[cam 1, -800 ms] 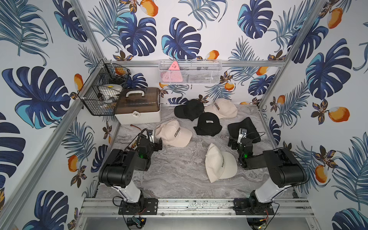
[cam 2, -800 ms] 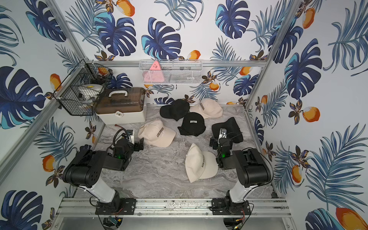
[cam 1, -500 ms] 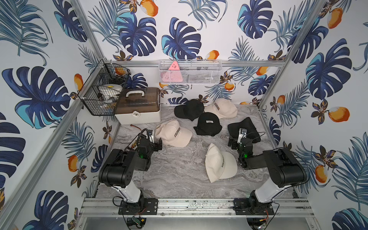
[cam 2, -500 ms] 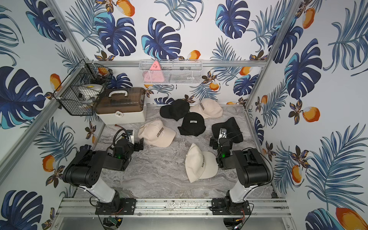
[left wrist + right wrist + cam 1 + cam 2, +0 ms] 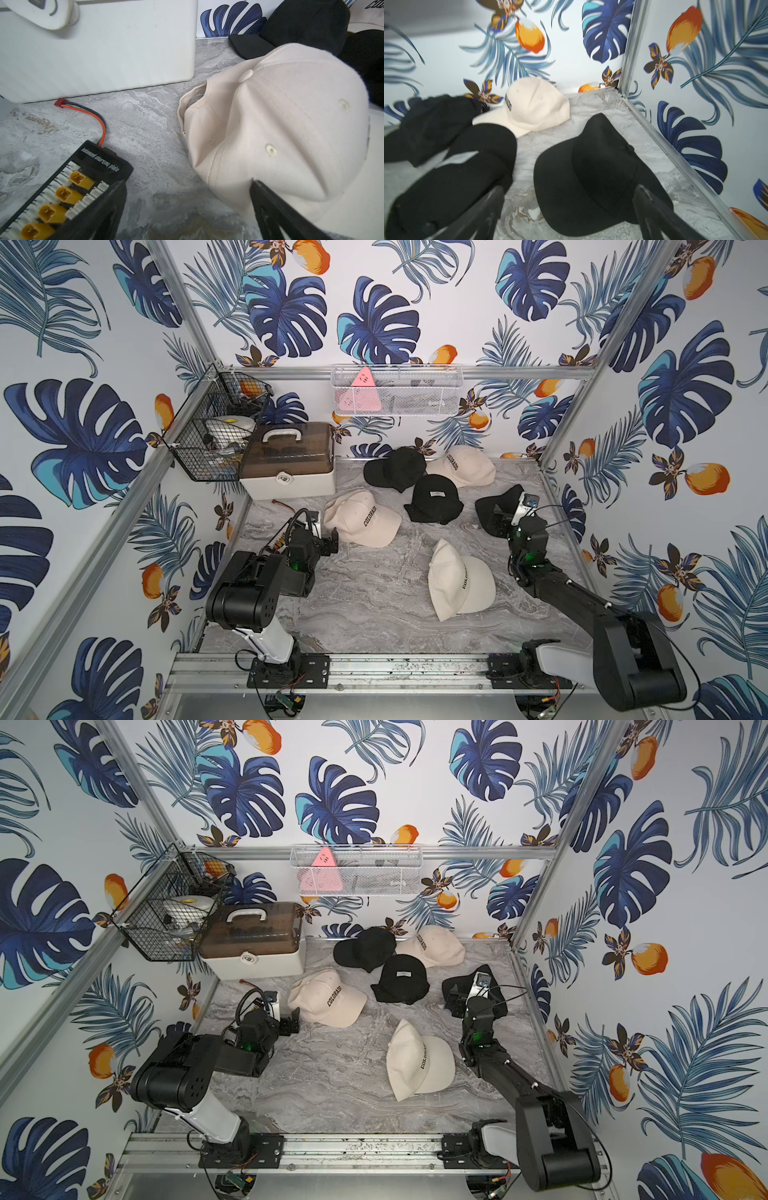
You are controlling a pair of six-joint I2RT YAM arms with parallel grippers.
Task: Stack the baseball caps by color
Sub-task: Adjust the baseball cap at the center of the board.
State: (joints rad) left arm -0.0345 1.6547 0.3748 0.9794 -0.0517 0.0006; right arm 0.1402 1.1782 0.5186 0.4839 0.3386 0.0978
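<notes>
- A black wire basket (image 5: 195, 456) hangs on the left wall. Pale round things lie in it, too jumbled to name.
- A white mesh basket (image 5: 415, 400) hangs on the back wall, with a pink triangular piece (image 5: 362, 379) standing at one end.
- A cream storage box (image 5: 291, 485) with a shut, brown see-through lid stands in the back-left corner of the bench (image 5: 374, 605). Its contents cannot be made out.
- All six caps lie on the bench. At the back, a black cap (image 5: 397, 468) overlaps a cream cap (image 5: 467, 464), and the black logo cap (image 5: 434, 499) sits just in front of them.
- Another cream cap (image 5: 461, 580) lies alone in the front middle.
- The left jaws stand wide apart, low over the bench. In the left wrist view, the crown of the left cream cap (image 5: 280, 124) meets one jaw tip, and bare bench shows in the gap between the jaws.
- A black charging board (image 5: 68, 187) with yellow plugs lies by the other jaw.
- The right jaws are also spread wide, holding nothing. In the right wrist view, the right-hand black cap (image 5: 591, 166) fills the space between them. The jaw on the left of that view does not touch it; whether the other one does cannot be told.
</notes>
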